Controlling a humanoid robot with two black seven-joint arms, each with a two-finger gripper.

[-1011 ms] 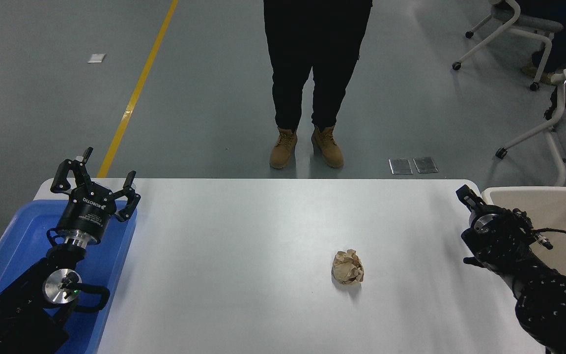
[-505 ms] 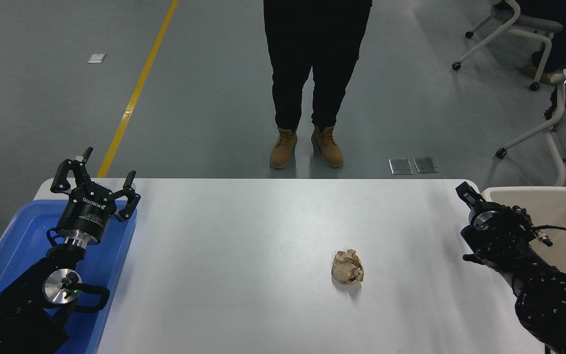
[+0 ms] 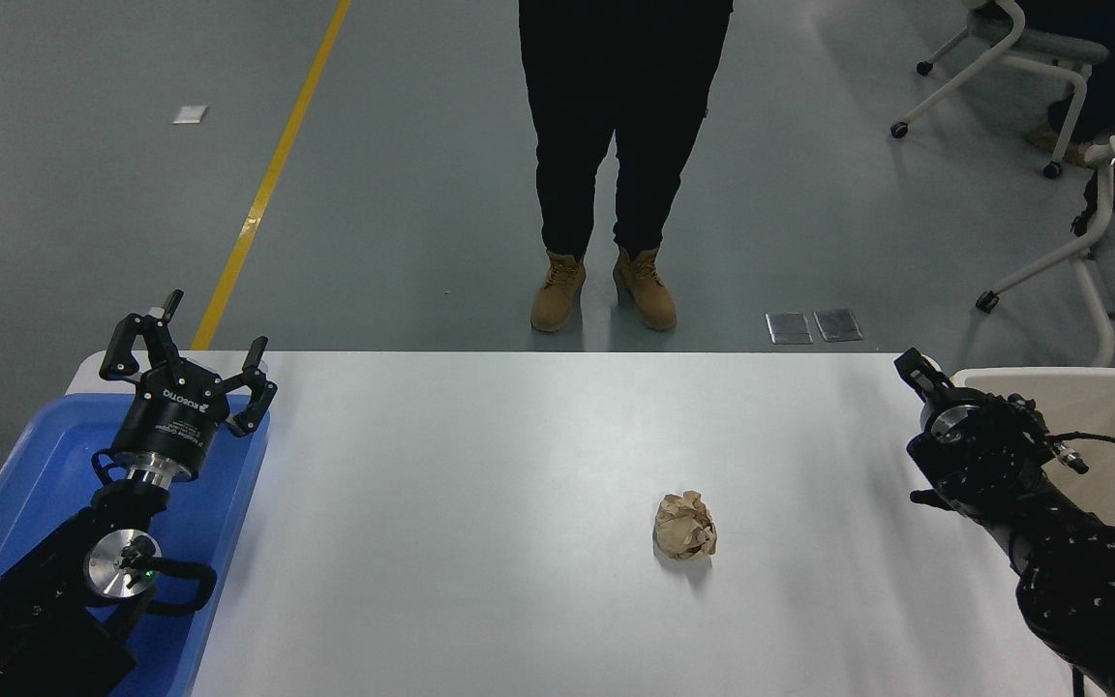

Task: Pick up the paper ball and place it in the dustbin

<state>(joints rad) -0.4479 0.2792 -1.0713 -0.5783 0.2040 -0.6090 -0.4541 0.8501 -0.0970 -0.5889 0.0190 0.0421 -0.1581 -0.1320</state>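
Paper ball (image 3: 684, 526) sits alone on the white bench (image 3: 519, 465), right of centre, untouched. Right hand (image 3: 914, 372) is well apart from it at three o'clock, over the bench edge beside the dustbin (image 3: 1114, 407); over the last second it has crept slightly toward twelve o'clock, no closer to the ball. Cannot tell how its fingers stand. So the reach looks barely begun. Left hand (image 3: 188, 353), fingers spread, parked over the blue tray (image 3: 40, 455) at nine o'clock. A person (image 3: 616, 145) stands at twelve o'clock beyond the bench.
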